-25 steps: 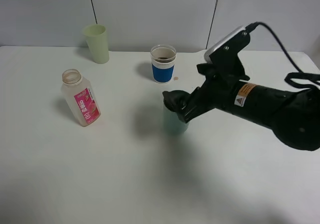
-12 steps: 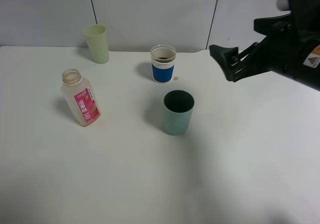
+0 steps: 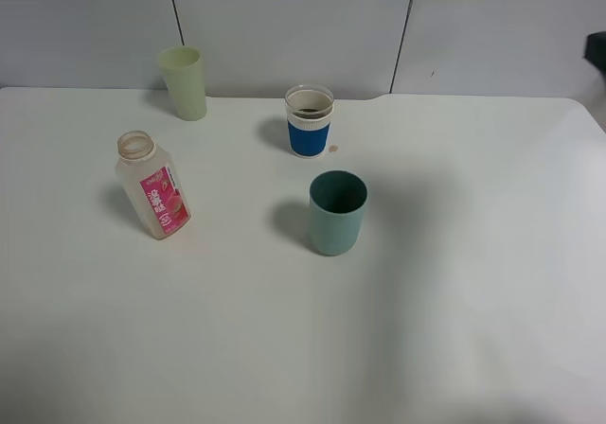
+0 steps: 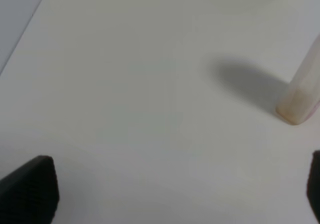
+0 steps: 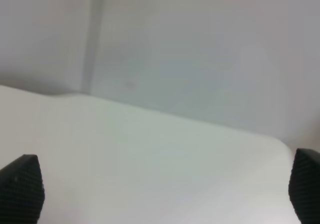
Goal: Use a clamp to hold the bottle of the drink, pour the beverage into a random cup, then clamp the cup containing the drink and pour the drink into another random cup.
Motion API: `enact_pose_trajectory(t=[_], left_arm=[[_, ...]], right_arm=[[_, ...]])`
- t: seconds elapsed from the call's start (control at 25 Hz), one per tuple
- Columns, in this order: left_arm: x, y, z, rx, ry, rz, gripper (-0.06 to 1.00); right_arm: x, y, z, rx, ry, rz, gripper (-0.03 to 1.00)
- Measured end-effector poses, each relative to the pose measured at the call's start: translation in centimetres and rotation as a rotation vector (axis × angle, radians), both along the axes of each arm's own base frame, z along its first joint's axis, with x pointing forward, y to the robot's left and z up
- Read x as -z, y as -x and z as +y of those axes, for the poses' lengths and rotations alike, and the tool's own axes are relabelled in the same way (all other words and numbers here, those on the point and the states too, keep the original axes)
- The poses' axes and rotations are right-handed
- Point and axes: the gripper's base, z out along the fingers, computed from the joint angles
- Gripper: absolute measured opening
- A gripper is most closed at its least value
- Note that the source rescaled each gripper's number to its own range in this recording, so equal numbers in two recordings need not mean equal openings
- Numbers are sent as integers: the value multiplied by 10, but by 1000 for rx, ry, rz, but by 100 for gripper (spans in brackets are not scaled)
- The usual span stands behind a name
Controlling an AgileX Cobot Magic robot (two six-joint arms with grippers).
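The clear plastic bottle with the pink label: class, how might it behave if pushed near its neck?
The bottle looks empty, so probably light. It stands tall on a narrow base, so it would likely tip. Thin plastic walls may flex.

On the table (image 3: 454,282), the teal cup (image 3: 337,213) stands upright near the middle, and the banded cup (image 3: 310,121) stands just behind it, a little to the left, apart from it, with dark liquid (image 3: 310,113) inside. The bottle (image 3: 151,185) stands well to the left of the teal cup, leaning slightly. The tall tumbler (image 3: 184,82) stands behind the bottle at the table's back edge, near the wall (image 3: 284,26) and left of the banded cup.
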Motion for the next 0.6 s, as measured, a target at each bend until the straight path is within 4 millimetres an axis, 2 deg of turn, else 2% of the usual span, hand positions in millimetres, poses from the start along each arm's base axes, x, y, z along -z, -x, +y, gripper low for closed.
enact_pose_trajectory(t=[0.12, 0.16, 0.2, 0.36, 0.44, 0.6], left_arm=[[0, 0, 0, 0, 0, 0, 100], [0, 0, 0, 0, 0, 0, 100], [0, 0, 0, 0, 0, 0, 100], [0, 0, 0, 0, 0, 0, 100], [0, 0, 0, 0, 0, 0, 100], [0, 0, 0, 0, 0, 0, 100]], right_arm=[[-21, 18, -6, 59, 2, 2, 100], [-21, 18, -6, 59, 2, 2, 100], [-33, 32, -7, 73, -6, -32, 100], [-53, 64, -5, 77, -49, -140, 100], [-59, 82, -4, 80, -62, -183, 100], [-59, 116, -3, 98, -75, -197, 100]])
